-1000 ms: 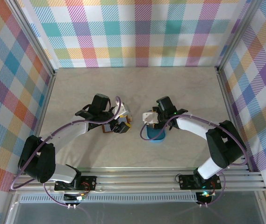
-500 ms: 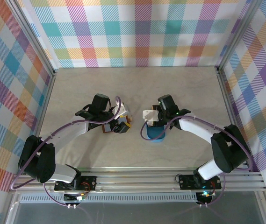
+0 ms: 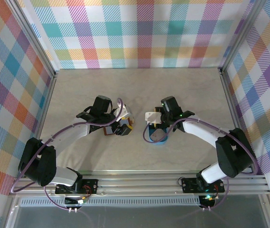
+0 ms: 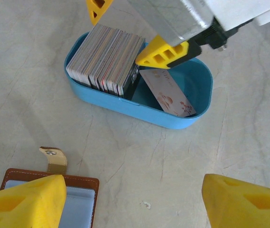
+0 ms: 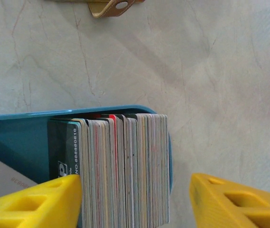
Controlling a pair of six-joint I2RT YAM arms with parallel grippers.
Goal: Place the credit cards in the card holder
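Change: right gripper point(image 5: 135, 194) had edged far-ward over the blue oval plastic tray point(image 4: 125, 107); left gripper point(image 4: 132, 199) had not moved.
Meaning: pick probably still being aligned; no card lifted.
Right jaws: released, straddling the upright stack of thin pale credit cards point(image 4: 106, 57) in the tray.
Left jaws: released, above the reddish-brown leather card holder point(image 4: 78, 202), left of the tray.
Count: one tray, one holder, one stack, one loose flat card point(image 4: 168, 95).
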